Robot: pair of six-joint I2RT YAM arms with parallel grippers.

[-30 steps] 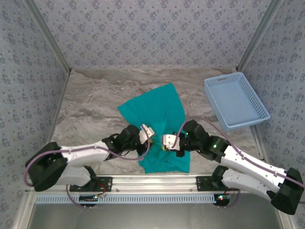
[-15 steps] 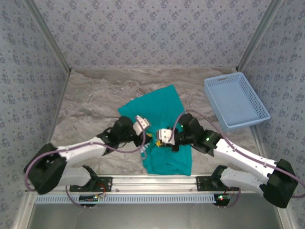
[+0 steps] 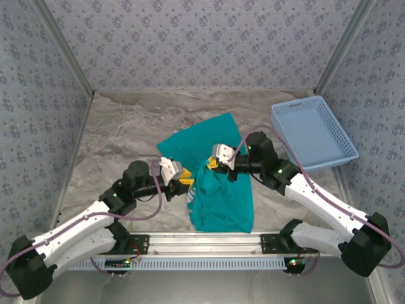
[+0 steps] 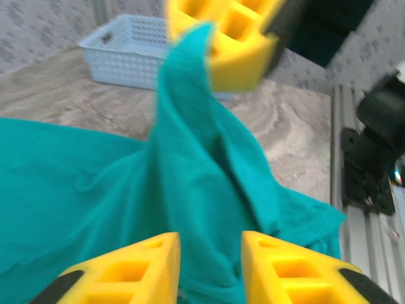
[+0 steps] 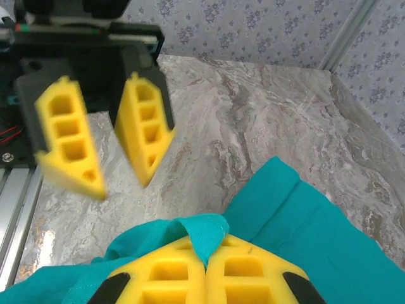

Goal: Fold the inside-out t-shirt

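Yellow-padded left gripper (image 3: 187, 180) at left, jaws spread, holding nothing, just beside the cloth. Centre of marble worktop (image 3: 120, 126), teal inside-out t-shirt (image 3: 221, 199), one fold lifted, pinched by right gripper (image 3: 211, 166), jaws pressed together. Far right, blue basket (image 3: 313, 134).

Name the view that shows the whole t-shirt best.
Top external: nearly all of the t-shirt shows on the table, one fold held up by the shut right claw. The left wrist view gives a blurred peak of it hanging from that claw. The right wrist view gives the pinched fold and nearby cloth.
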